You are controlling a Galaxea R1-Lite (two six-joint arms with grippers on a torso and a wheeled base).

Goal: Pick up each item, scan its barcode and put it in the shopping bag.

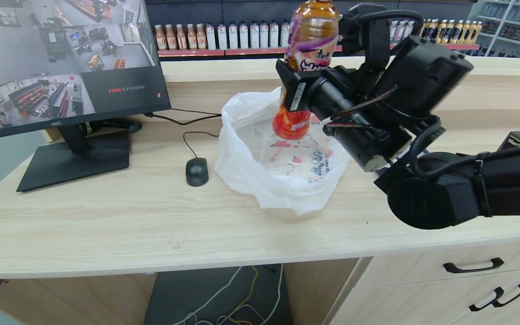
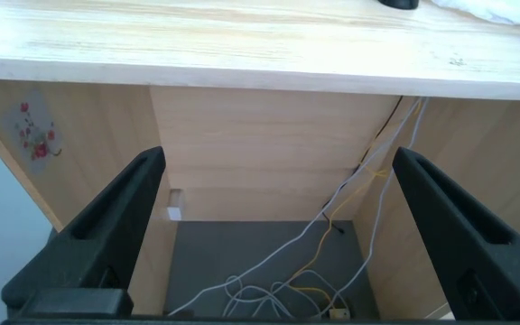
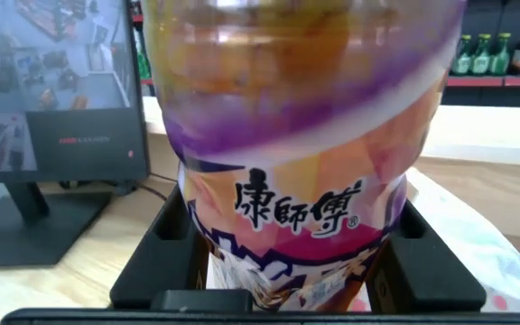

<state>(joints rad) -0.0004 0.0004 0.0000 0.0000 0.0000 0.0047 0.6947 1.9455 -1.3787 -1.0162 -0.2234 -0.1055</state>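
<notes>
My right gripper (image 1: 297,85) is shut on a drink bottle (image 1: 307,58) with amber liquid and a purple, orange and white label, holding it upright above the open mouth of the white shopping bag (image 1: 278,158) on the wooden counter. Up close, the bottle (image 3: 301,153) stands between the two black fingers (image 3: 156,244), with a corner of the bag (image 3: 477,235) behind it. My left gripper (image 2: 278,244) is open, held in front of the counter, higher than its top, and facing the recess under it, nothing between its fingers.
A monitor (image 1: 57,58) on a black stand sits at the counter's left, a black mouse (image 1: 197,171) with its cable just left of the bag. Shelves of bottles (image 1: 224,36) line the back. Drawers (image 1: 472,271) lie under the counter at right; cables (image 2: 314,262) trail in the recess.
</notes>
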